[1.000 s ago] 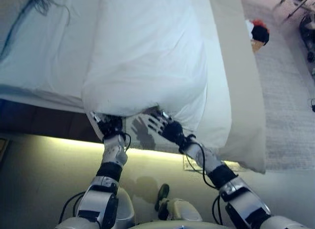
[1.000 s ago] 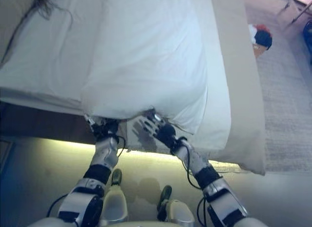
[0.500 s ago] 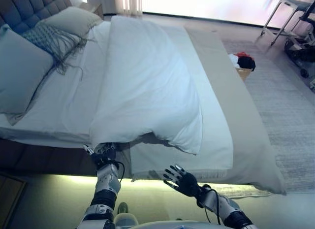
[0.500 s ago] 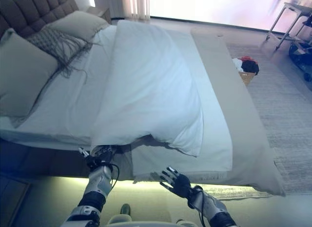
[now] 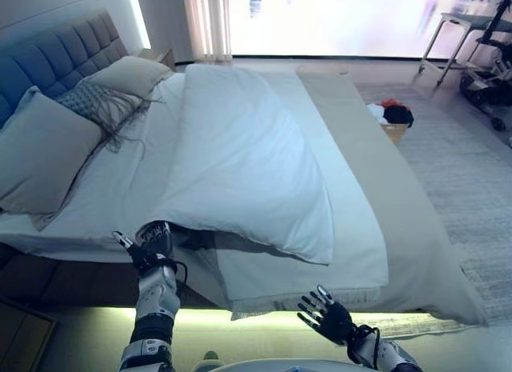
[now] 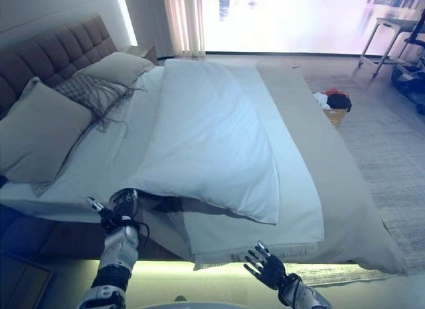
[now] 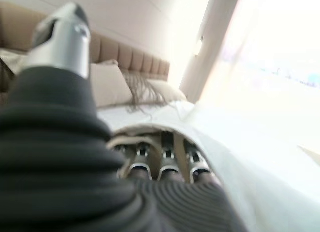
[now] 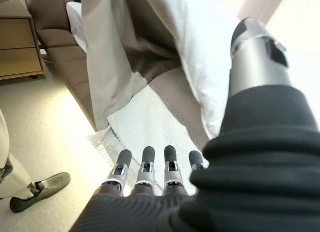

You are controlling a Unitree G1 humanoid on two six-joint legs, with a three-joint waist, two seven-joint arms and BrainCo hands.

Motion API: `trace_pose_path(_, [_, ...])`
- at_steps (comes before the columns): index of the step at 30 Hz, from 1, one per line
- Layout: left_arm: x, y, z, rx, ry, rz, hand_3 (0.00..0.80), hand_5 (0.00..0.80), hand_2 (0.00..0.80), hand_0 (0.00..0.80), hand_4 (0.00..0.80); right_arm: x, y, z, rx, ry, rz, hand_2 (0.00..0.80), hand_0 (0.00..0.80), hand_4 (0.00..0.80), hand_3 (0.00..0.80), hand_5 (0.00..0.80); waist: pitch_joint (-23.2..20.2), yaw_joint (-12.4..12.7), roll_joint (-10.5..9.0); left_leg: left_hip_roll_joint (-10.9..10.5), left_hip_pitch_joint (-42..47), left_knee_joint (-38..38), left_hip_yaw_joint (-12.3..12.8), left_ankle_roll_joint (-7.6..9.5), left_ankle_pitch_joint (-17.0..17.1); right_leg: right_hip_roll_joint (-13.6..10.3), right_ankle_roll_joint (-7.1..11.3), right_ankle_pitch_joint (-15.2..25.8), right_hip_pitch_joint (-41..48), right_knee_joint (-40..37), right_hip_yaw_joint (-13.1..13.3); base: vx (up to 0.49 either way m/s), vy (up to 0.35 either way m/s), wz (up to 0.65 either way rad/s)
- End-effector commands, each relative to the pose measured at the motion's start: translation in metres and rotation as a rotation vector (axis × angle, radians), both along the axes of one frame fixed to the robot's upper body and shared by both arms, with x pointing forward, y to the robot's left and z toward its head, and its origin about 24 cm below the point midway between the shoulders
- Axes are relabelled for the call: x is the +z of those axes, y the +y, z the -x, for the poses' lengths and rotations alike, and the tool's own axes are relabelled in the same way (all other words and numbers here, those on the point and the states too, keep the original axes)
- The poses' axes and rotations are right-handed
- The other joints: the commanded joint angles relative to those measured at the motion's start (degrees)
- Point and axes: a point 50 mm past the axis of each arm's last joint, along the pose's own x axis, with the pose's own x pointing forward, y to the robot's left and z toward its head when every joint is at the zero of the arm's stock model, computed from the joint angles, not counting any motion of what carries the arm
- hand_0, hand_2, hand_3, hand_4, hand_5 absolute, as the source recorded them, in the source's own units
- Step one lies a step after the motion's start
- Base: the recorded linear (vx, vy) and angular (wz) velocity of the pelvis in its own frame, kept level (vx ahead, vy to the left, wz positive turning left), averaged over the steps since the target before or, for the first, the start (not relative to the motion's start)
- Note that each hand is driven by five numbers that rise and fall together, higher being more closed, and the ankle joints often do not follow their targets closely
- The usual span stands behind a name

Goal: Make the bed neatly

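Observation:
A white duvet (image 5: 240, 156) lies folded down the middle of the bed, its near corner raised. My left hand (image 5: 150, 246) is at that corner by the bed's near edge. Its fingers (image 7: 165, 164) are straight under the duvet's edge (image 7: 240, 157) and hold it up. My right hand (image 5: 330, 318) is open with fingers spread, low in front of the bed's side, apart from the bedding. Its straight fingers (image 8: 145, 167) point at the hanging beige cover (image 8: 110, 67) and white sheet (image 8: 150, 117). White sheet shows on both sides of the duvet.
Two pillows (image 5: 44, 152) (image 5: 132, 74) and a fringed throw (image 5: 100, 104) lie at the padded headboard (image 5: 48, 60). A beige cover (image 5: 384, 172) drapes the bed's right side. A basket of clothes (image 5: 388, 116) stands on the rug. A nightstand (image 8: 17, 42) is nearby.
The camera has tilted up, showing the whole bed. My right hand has let go of the duvet's edge and dropped low, away from the bed. My left hand stays under the duvet's edge.

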Motion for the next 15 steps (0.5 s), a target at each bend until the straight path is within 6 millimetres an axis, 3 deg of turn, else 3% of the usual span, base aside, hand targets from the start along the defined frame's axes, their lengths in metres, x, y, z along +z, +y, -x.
trace_pose_path(1, [0.089,0.076,-0.02,0.144,-0.265,-0.35,0.0,0.0,0.0,0.0,0.0,0.002,-0.001,-0.014,-0.079,-0.056,-0.032,0.0,0.0,0.0,0.0,0.0,-2.72,4.74,-0.6,-1.28,1.84,0.3,-1.25,1.2,-4.5,-6.39,2.34,1.17,-1.09,1.88,-0.84,-0.052,0.046,0.01])
trace_pose_path(7, [0.109,0.121,-0.004,0.261,-0.241,-0.423,0.0,0.0,0.0,0.0,0.0,0.0,-0.012,-0.014,-0.126,-0.057,-0.022,0.0,0.0,0.0,0.0,0.0,-3.68,6.15,-0.23,-1.75,1.21,0.3,-1.8,1.47,-4.56,-6.57,2.52,1.31,-1.07,1.28,-1.65,-0.022,0.041,0.0])
trace_pose_path(15, [0.111,0.188,0.044,0.489,-0.124,-0.411,0.0,0.0,0.0,0.0,0.0,-0.003,-0.023,-0.008,-0.152,-0.042,-0.009,0.0,0.0,0.0,0.0,0.0,-4.28,7.73,0.08,-2.24,0.65,0.3,-2.64,1.67,-4.73,-6.85,2.63,0.98,-1.14,1.21,-2.61,-0.001,0.029,-0.05])
